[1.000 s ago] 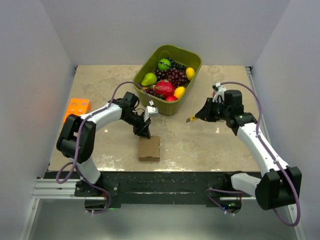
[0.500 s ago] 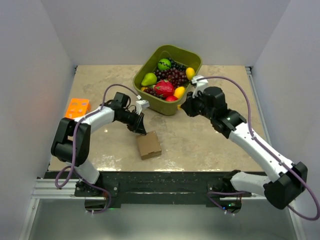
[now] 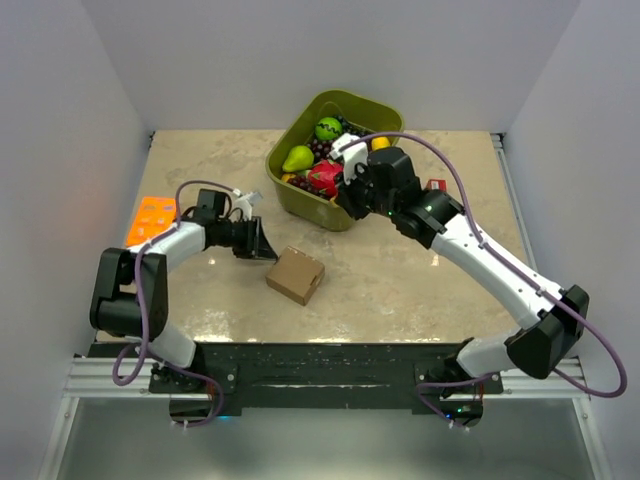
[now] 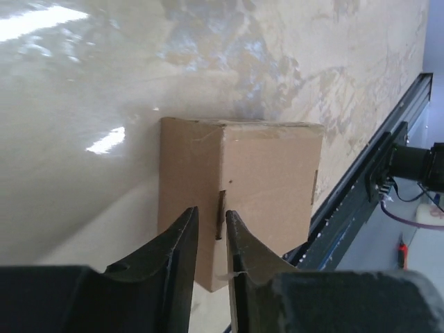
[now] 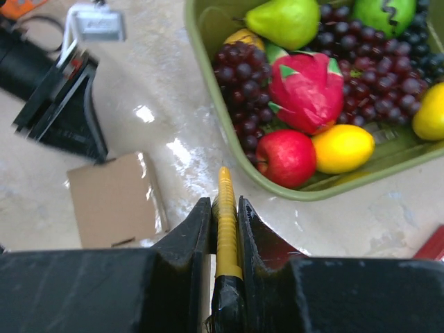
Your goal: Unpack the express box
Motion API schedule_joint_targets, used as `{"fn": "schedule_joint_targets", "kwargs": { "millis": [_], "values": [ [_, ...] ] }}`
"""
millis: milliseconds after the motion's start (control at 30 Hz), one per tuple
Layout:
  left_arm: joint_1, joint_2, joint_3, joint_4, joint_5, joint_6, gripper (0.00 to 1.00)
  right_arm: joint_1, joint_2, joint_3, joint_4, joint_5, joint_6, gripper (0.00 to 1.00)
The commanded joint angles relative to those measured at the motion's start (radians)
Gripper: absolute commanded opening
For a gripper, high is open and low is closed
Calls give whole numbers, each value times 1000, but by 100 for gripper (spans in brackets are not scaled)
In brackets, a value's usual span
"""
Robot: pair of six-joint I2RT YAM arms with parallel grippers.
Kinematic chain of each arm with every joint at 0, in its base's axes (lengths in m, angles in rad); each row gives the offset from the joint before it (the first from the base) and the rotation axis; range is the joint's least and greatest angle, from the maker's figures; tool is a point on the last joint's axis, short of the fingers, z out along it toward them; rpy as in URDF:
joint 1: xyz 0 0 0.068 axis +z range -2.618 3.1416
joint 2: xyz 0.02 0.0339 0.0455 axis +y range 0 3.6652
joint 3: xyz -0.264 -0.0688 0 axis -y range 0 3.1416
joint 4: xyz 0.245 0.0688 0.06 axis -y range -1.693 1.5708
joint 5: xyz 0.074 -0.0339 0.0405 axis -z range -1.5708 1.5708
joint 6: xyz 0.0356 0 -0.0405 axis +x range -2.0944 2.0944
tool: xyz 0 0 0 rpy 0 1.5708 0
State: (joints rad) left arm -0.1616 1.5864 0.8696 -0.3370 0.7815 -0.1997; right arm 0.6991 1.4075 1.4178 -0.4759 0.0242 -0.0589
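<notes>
The express box is a small brown cardboard box lying closed and turned at an angle on the table's front middle. My left gripper is low, just left of the box. In the left wrist view its jaws stand a narrow gap apart with nothing between them, pointing at a corner of the box. My right gripper hovers by the green tub's near wall. It is shut on a yellow ribbed tool, which points down and forward between the box and the tub.
The green tub at the back middle holds a pear, grapes, an apple, lemons and a dragon fruit. An orange tray lies at the left edge. A slim red packet lies right of the tub. Walls close in both sides.
My left gripper has drawn back to the left, off the box, which has turned and shifted slightly. The right arm has swung left to the tub's near side, still gripping the yellow tool.
</notes>
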Motion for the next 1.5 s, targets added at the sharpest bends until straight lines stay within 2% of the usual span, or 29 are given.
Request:
{"fn": "schedule_joint_targets", "kwargs": {
  "millis": [0, 33, 133, 167, 200, 333, 500, 600, 733, 833, 967, 1100, 1467],
  "values": [
    [31, -22, 8, 100, 99, -17, 38, 23, 8, 21, -15, -156, -137, 6],
    [30, -35, 0, 124, 113, -21, 47, 25, 11, 15, 5, -170, -147, 9],
    [24, -88, -18, 193, 133, -56, 57, 23, 41, 32, 8, -205, -159, 11],
    [16, -92, -15, 191, 134, -53, 59, 23, 65, 44, 2, -211, -160, 9],
    [10, -91, -6, 178, 133, -50, 60, 23, 74, 55, -1, -217, -156, 0],
    [-50, -56, 19, 121, 20, -38, 66, 23, 91, 57, 29, -246, -153, 0],
    [-90, 4, 14, 92, -71, 5, 66, 23, 134, 59, 51, -283, -107, 0],
    [-88, 32, 9, 96, -45, 17, 65, 39, 151, 63, 56, -305, -91, 0],
    [-73, 12, 25, 116, 83, 34, 66, 45, 145, 46, 89, -285, -111, 0],
    [-55, 7, 39, 63, 64, 54, 68, 46, 140, 56, 68, -287, -142, 0],
    [-44, 93, 26, 41, 93, 74, 68, 46, 137, 26, 91, -309, -148, 0],
    [-42, 150, 19, 32, 88, 144, 62, 72, 137, -46, 148, -291, -147, 0],
    [-42, 184, 8, 50, 104, 111, 58, 132, 159, -85, 235, -113, -122, 0]
  ]
}}
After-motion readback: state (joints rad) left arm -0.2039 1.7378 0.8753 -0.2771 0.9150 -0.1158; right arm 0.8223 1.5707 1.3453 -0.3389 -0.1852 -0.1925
